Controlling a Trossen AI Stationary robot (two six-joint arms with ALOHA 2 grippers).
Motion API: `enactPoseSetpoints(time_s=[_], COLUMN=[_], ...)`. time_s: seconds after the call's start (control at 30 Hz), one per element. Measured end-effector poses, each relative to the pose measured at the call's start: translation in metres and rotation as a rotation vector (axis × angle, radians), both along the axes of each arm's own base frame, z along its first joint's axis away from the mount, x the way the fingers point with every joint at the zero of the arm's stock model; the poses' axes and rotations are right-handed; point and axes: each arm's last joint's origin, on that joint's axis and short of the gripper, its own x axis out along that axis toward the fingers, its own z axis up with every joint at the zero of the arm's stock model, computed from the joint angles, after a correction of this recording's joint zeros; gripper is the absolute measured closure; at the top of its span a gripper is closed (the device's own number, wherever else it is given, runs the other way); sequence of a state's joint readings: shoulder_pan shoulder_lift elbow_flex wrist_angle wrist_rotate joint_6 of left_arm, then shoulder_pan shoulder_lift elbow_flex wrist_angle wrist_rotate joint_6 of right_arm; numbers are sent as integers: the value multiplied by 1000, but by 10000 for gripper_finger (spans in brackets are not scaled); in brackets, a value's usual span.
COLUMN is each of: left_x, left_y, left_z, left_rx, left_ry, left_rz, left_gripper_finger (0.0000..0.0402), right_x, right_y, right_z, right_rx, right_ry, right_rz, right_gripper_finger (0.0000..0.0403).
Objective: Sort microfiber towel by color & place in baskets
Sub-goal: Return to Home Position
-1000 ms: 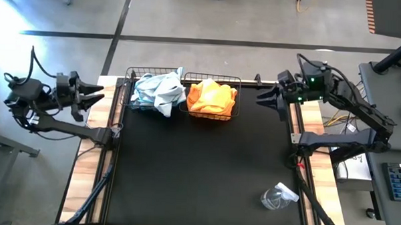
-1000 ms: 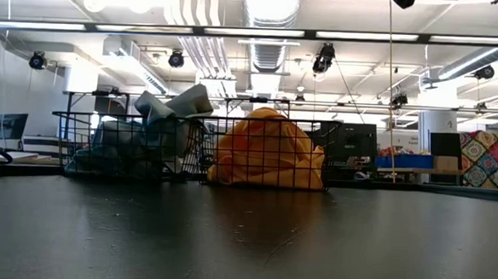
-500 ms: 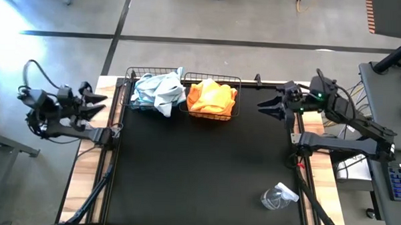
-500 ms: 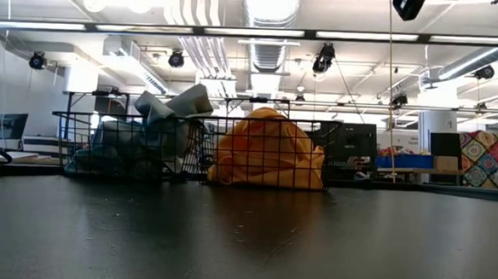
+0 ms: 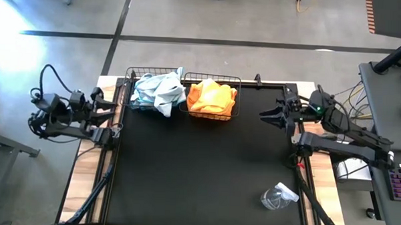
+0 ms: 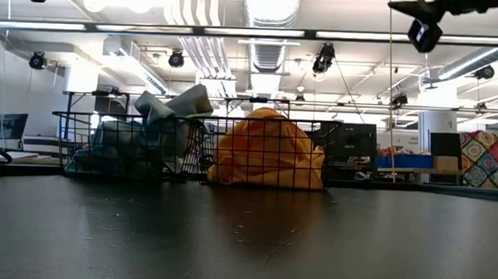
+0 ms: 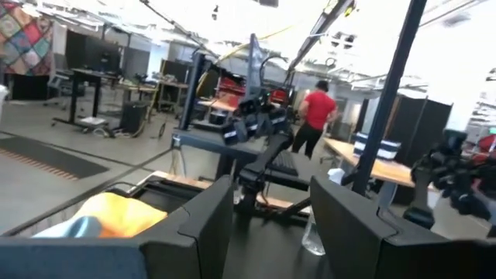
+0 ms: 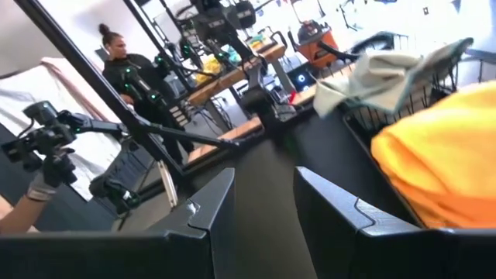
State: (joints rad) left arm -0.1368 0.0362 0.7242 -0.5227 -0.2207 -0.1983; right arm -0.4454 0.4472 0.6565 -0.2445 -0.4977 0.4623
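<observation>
1. Along the far edge of the tabletop [image 5: 198, 166], blue-grey towels [image 5: 156, 91] fill the left basket [image 5: 129, 83], orange towels [image 5: 212, 97] the right basket [image 5: 238, 94]
2. Left gripper [image 5: 111, 105], by the left edge: spread, empty
3. Right gripper [image 5: 267, 115], by the right edge: spread, empty

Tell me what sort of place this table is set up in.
Probably an open-plan robotics lab or workshop: exposed ceiling ducts and strip lights overhead, a taped concrete floor, and monitors beyond the table.

No readable text, labels, brands or numbers in any view
</observation>
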Motion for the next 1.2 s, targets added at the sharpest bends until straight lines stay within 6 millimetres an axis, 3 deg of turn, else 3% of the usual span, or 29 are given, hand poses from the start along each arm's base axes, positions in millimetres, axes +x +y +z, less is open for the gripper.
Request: enactPoseSetpoints(time_s=[0.2, 0.53, 0.73, 0.97, 1.2], left_x=[19, 57, 70, 80, 84], left_y=[-3, -11, -15, -16, -17], left_z=[-13, -52, -72, -97, -107], left_rx=[-3, -33, -19, -63, -71], left_ry=[-40, -124, -234, -213, -228], left_rz=[-27, -106, -195, -197, -198], left_gripper_finger=[243, 243, 243, 243, 243], right_x=[-6, -21, -30, -35, -26], right_y=[3, 12, 17, 20, 16], right_z=[-19, -44, -57, -74, -103], right_rx=[22, 41, 24, 9, 71], right_ry=[-9, -45, -74, -97, -26], right_rz=[7, 69, 117, 118, 134], right_gripper_finger=[277, 277, 277, 277, 277])
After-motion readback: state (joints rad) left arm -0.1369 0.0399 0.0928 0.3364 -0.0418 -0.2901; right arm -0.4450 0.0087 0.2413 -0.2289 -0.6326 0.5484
